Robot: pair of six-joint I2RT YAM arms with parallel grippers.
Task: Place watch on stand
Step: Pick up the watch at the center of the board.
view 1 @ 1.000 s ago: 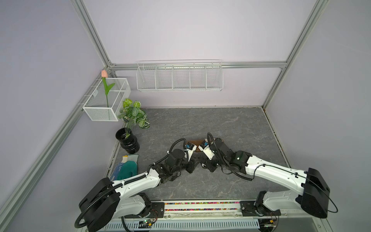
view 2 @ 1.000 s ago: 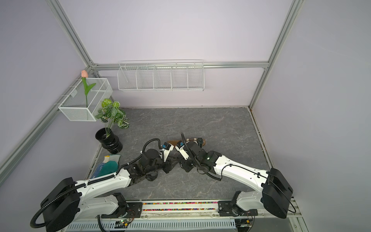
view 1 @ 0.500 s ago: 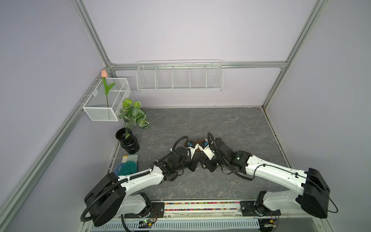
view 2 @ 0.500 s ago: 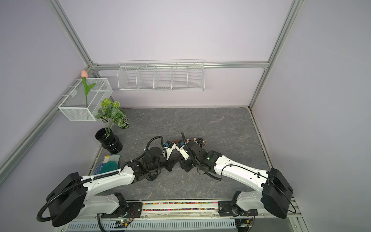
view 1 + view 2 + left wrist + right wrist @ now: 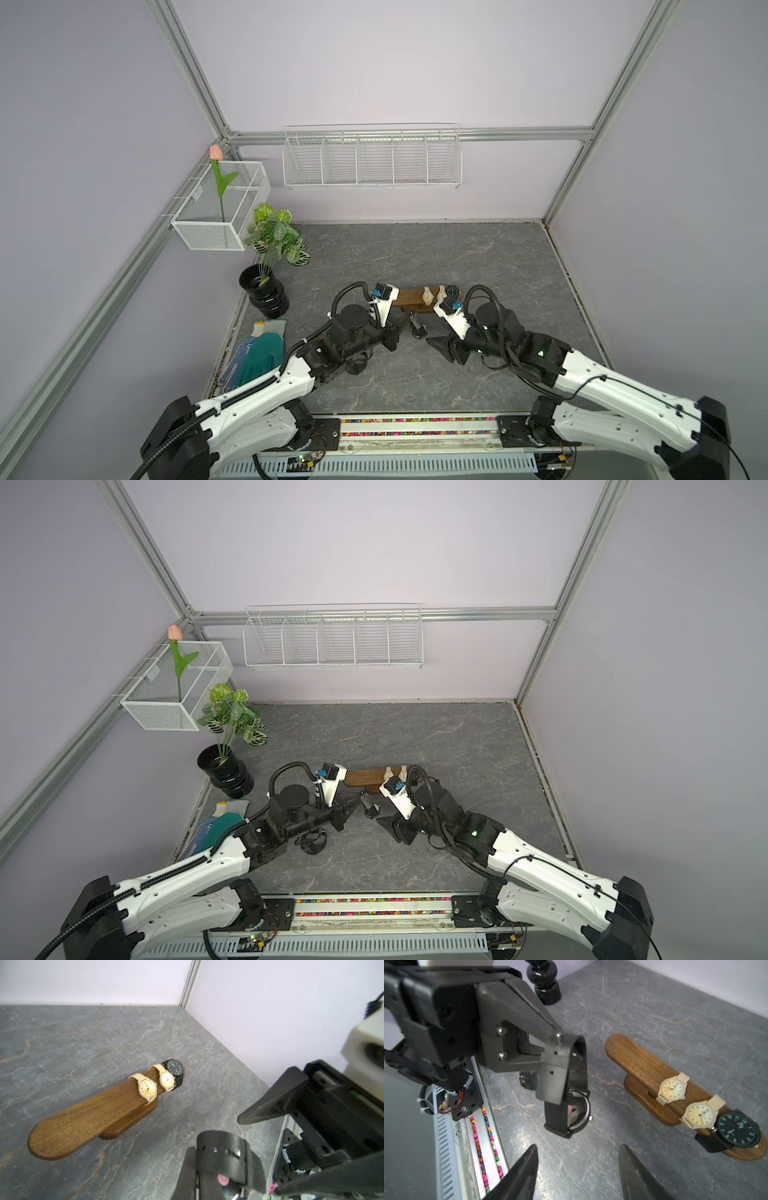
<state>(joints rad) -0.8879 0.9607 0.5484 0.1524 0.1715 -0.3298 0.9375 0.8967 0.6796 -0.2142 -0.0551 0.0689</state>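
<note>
**One watch aloft, three already seated**

One black-strapped watch [image 5: 553,1084] hangs clear of the table [image 5: 654,1001], near the stand's bare end and not touching it. The left gripper [image 5: 553,1048] has its jaws clamped tight on the top of the buckled loop, and the case dangles below the pinch. Farther from the stand than the watch, the right gripper [image 5: 578,1147] waits with jaws spread, empty, touching nothing. On to the stand [image 5: 633,1057] itself. Its near stretch of bar is bare, then come two cream watches [image 5: 671,1089] side by side, and a dark watch [image 5: 739,1129] sits at the far rounded end.

By my read, the handover is not done yet and the left gripper is about to give the watch over to the right. The next move calls for the open right gripper to come back and grip the watch while the left still holds it. Then it has to slide the loop along toward the cream pair. The loop looks snug against that broad bar, so alignment will matter, and the hanging case could swing.

A second ago, the top views had both grippers nose to nose at the watch. Now the right one has let go and drawn back from the stand, and the left has tightened its hold.
</note>
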